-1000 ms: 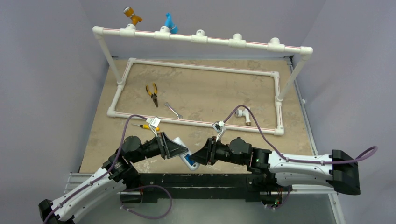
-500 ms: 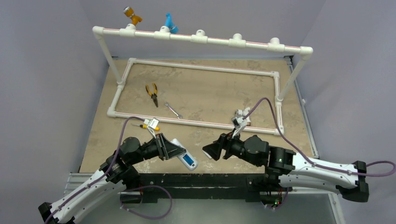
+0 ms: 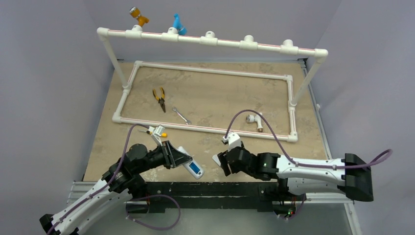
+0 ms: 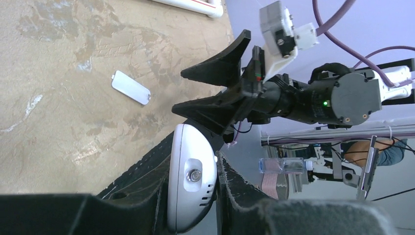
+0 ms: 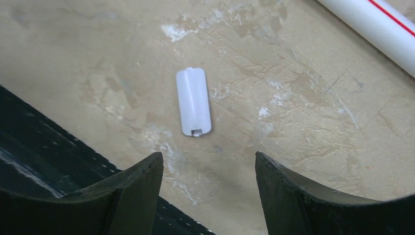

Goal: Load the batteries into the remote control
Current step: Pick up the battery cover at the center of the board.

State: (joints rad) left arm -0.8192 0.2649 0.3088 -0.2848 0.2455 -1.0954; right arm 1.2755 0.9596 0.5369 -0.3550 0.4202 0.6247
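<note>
My left gripper (image 3: 182, 157) is shut on the white remote control (image 3: 191, 164), holding it low over the table's near edge. Its rounded end (image 4: 192, 172) shows between the fingers in the left wrist view. A blue patch sits on its upper face, and I cannot tell whether that is the batteries or the display. No loose batteries are in view. My right gripper (image 5: 208, 155) is open and empty, just right of the remote (image 3: 224, 163). A small white battery cover (image 5: 194, 102) lies flat on the table just ahead of its fingertips.
A white PVC pipe frame (image 3: 205, 128) lies on the table, with a raised pipe rail (image 3: 210, 40) behind it carrying orange and blue fittings. Inside the frame are yellow pliers (image 3: 159, 99), a wrench (image 3: 181, 115) and a white pipe fitting (image 3: 254, 120). A yellow-handled screwdriver (image 3: 159, 133) lies near the left arm.
The right gripper left the remote, swung out to the right and came back low over the table, opening on the way. The white cover now lies before it. The left arm barely moved.
</note>
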